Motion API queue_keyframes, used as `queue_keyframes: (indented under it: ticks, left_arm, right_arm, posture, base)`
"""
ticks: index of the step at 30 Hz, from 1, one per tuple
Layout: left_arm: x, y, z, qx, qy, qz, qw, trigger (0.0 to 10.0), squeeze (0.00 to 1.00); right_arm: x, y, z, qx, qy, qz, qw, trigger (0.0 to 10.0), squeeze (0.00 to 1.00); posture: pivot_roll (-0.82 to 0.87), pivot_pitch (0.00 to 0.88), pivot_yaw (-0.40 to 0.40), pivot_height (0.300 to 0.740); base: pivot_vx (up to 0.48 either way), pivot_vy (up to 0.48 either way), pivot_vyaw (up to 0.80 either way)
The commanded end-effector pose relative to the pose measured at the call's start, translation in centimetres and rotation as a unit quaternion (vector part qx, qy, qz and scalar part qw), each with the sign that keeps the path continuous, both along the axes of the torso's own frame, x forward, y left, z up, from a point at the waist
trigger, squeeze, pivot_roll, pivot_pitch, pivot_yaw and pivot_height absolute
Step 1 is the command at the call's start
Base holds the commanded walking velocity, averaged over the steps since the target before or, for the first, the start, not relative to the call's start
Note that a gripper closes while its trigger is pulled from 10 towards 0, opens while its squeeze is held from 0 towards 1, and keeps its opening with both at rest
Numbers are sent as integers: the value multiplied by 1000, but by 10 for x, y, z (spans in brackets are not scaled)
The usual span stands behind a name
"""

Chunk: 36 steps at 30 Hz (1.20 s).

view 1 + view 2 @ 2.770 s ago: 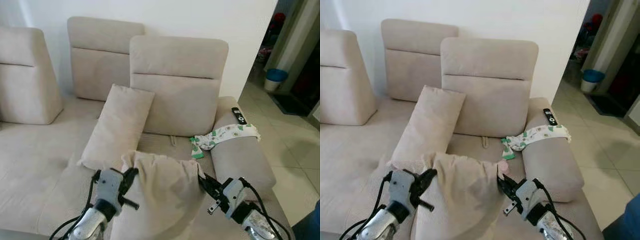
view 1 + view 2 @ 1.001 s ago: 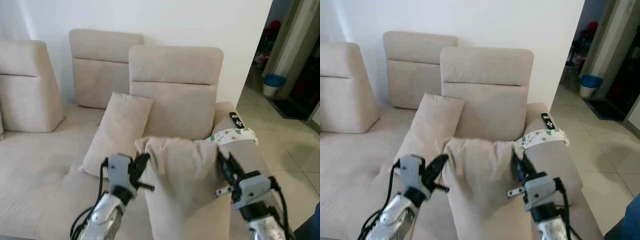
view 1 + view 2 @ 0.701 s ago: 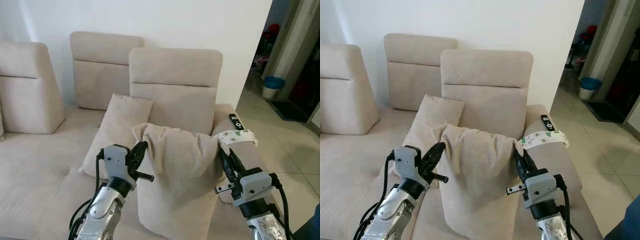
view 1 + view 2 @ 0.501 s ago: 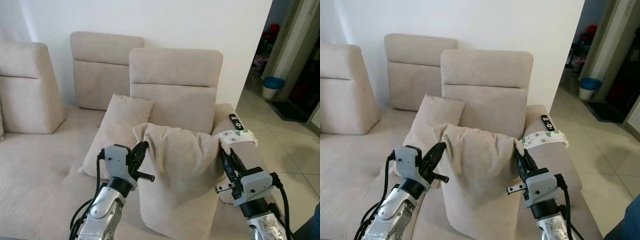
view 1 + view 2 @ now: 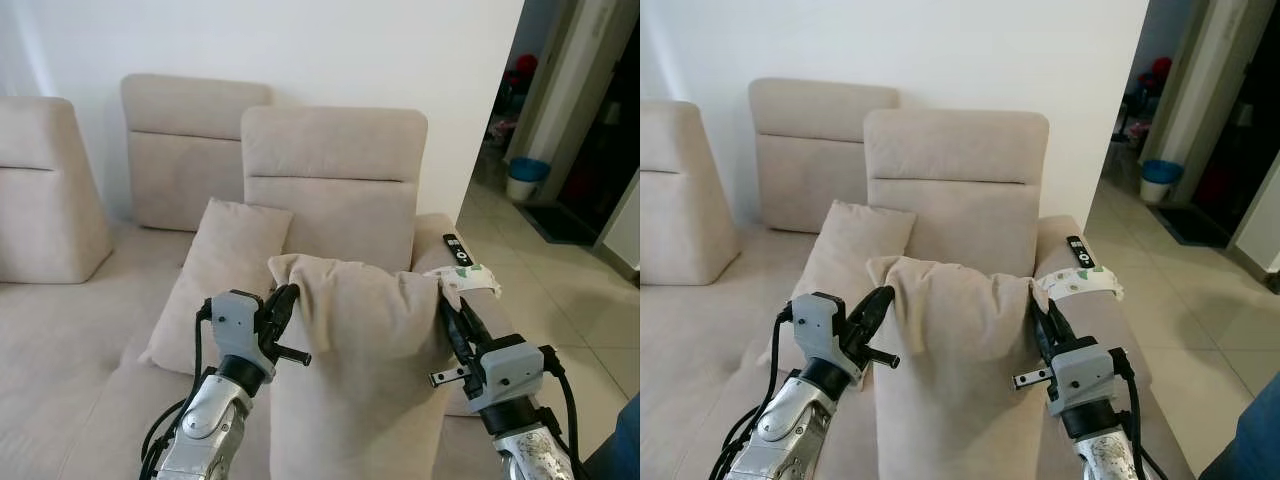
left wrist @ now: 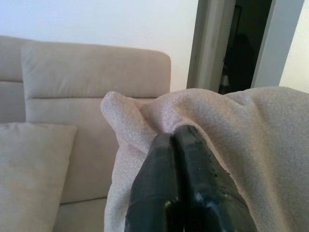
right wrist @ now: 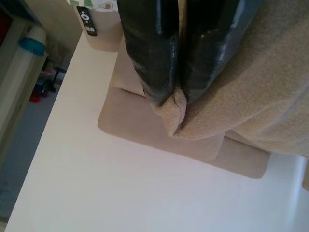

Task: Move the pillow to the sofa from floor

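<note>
Both grippers (image 5: 283, 300) (image 5: 447, 305) pinch pillow (image 5: 365, 330) corners

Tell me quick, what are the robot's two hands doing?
Left gripper: shut, pinching the pillow's left top corner.
Right gripper: shut, pinching the pillow's right top corner.

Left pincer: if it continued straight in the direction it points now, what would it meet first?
The left pincer is shut on the pillow, so that corner comes first. Beyond it, probably the sofa backrest, though depth is unclear.
</note>
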State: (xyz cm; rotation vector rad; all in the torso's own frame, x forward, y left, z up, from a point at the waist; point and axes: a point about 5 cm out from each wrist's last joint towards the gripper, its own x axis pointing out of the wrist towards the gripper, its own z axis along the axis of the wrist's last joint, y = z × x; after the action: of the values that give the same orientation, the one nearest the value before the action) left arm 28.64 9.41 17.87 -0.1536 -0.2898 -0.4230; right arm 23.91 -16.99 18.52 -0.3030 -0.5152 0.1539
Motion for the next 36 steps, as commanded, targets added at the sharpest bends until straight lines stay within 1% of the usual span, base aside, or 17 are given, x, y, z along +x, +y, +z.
queue_keyframes:
  ticks: [1, 25, 32, 34, 35, 36]
  left_arm:
    - [-2, -4, 7, -1, -17, -12, 1000, 10000, 0]
    - [-2, -4, 7, 3, -16, -14, 1000, 10000, 0]
    - [1, -6, 7, 8, -16, -11, 1000, 10000, 0]
    - [5, -8, 10, 20, -22, -7, 1000, 10000, 0]
    - [8, -11, 14, 33, -30, -4, 999, 10000, 0]
    - [8, -11, 14, 33, -30, -4, 999, 10000, 0]
  right_arm:
    - [0, 3, 2, 4, -6, 8, 1000, 10000, 0]
    - [1, 2, -1, 10, 3, 2, 1000, 10000, 0]
    - [4, -1, -2, 15, 9, -4, 1000, 10000, 0]
    - [9, -5, -4, 24, 25, -11, 999, 10000, 0]
    - [13, -8, -6, 27, 39, -18, 999, 10000, 0]
    - [13, -8, -6, 27, 39, -18, 999, 10000, 0]
  posture:
    - [-21, 30, 11, 728]
    - [-21, 31, 17, 728]
    - [-22, 31, 17, 728]
    - [-23, 30, 17, 728]
    - [-22, 30, 19, 728]
    - [-22, 30, 19, 728]
  base:
    - [277, 0, 0]
    - [274, 0, 0]
    - [0, 0, 0]
    - [0, 0, 0]
    - [0, 0, 0]
    - [0, 0, 0]
